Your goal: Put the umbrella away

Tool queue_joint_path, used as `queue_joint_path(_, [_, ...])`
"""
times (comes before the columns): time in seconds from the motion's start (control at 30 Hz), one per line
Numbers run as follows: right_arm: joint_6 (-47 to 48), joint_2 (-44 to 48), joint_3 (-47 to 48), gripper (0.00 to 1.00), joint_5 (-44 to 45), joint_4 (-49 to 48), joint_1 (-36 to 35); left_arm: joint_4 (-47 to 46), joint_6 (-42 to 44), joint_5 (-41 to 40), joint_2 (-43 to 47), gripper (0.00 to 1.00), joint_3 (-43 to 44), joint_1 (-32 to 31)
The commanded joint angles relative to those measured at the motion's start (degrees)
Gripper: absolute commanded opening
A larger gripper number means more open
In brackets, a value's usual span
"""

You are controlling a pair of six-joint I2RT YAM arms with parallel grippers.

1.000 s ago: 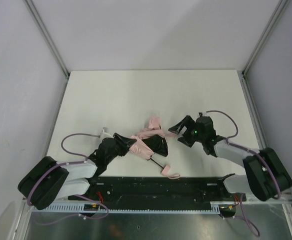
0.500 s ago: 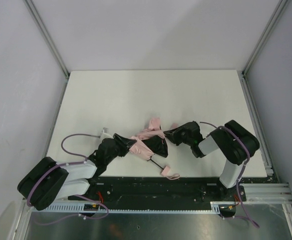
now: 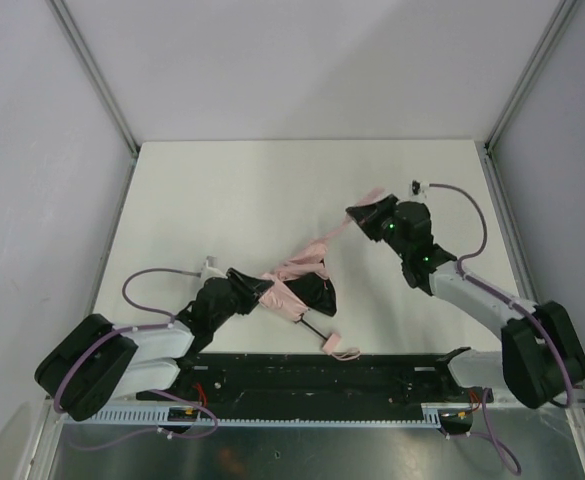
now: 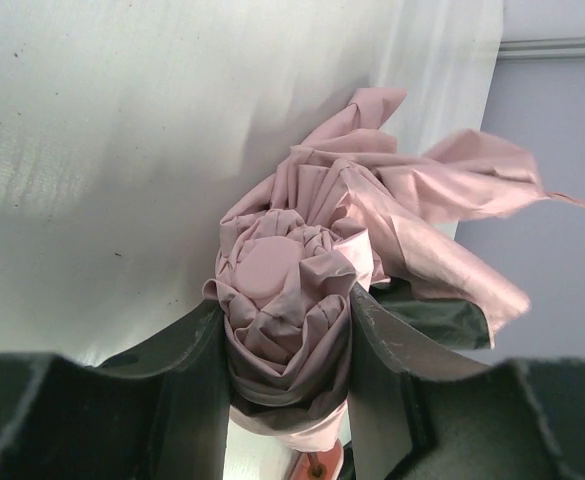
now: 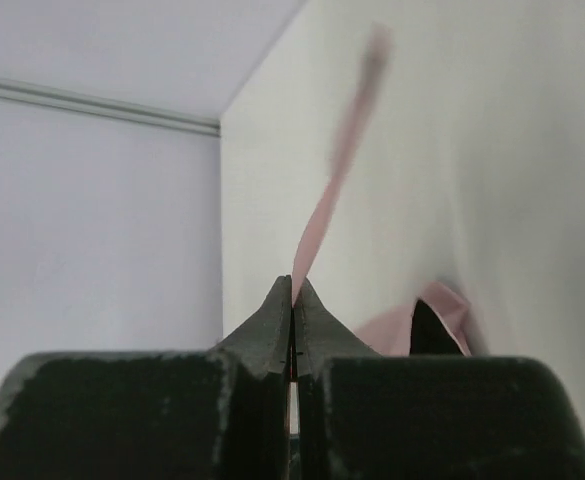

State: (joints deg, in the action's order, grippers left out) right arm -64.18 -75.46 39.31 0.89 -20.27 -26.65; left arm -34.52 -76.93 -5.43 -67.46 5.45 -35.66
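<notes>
The umbrella (image 3: pixel 292 290) lies folded near the front edge of the table (image 3: pixel 272 190), between the two arms, with its thin shaft (image 3: pixel 314 328) and small handle (image 3: pixel 330 343) pointing toward the arm bases. The left gripper (image 3: pixel 247 292) is clamped around the gathered end of the fabric, one finger pressing each side of the bundle. The right gripper (image 3: pixel 362 215) is pinched tight on the tie strap (image 3: pixel 334 232), which runs taut from the bundle up to the right, off the table

The umbrella looks light. The fabric is soft, loose and probably a little slippery, so folds are likely to spill out unless they are squeezed together, and the bundle is the place to hold it. The strap is thin and limp, and a hard pull may slide it out of the pinch. The shaft looks stiff but slender, best not bent

The table is flat, white and smooth, so the bundle may slide easily. Grey walls close in three sides, with room left behind the umbrella
</notes>
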Motion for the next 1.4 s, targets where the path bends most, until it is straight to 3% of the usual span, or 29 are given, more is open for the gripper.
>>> queue_joint_path(0.0, [7.30, 4.08, 4.49, 0.00, 7.28, 10.74, 0.34, 1.99, 3.97, -1.97, 0.52, 0.00, -1.56, -0.53])
queue_joint_path(0.3, [-1.93, 3.42, 8.91, 0.00, 21.27, 14.71, -1.39, 2.08, 3.31, -1.49, 1.92, 0.00, -2.82, -0.58])
queue_joint_path(0.53, [6.75, -8.11, 13.03, 0.03, 25.41, 9.68, -2.23, 2.02, 2.76, -0.40, 1.23, 0.00, -1.67, -0.61])
queue_joint_path(0.73, [15.41, -16.82, 14.99, 0.16, 31.23, 2.10, -2.99, 2.06, 1.88, 0.80, 0.24, 0.00, -1.12, -0.64])
queue_joint_path(0.93, [30.38, -28.74, 18.72, 0.29, 25.68, -12.29, -2.10, 2.07, 0.70, 1.69, -0.76, 0.00, -1.16, -0.67])
queue_joint_path(1.0, [34.22, -32.68, 22.73, 0.32, 21.11, -12.54, -1.08, 2.13, 0.41, 1.55, -0.90, 0.00, -1.11, -0.74])
queue_joint_path(1.1, [37.56, -36.81, 29.24, 0.39, 15.43, -6.31, 1.16, 2.12, -0.28, 1.39, -1.15, 0.00, -0.81, -0.79])
queue_joint_path(1.2, [40.28, -36.87, 34.36, 0.70, 10.20, 4.97, 3.04, 2.40, -1.32, 1.66, -1.33, 0.00, -0.67, -0.89])
queue_joint_path(1.27, [41.71, -34.10, 35.21, 0.80, 7.40, 12.14, 3.79, 2.56, -1.90, 1.79, -1.42, 0.00, -0.67, -0.90])
queue_joint_path(1.37, [44.18, -28.84, 33.31, 0.84, -0.86, 19.87, 4.00, 2.81, -2.33, 2.26, -1.36, 0.00, -0.75, -0.90])
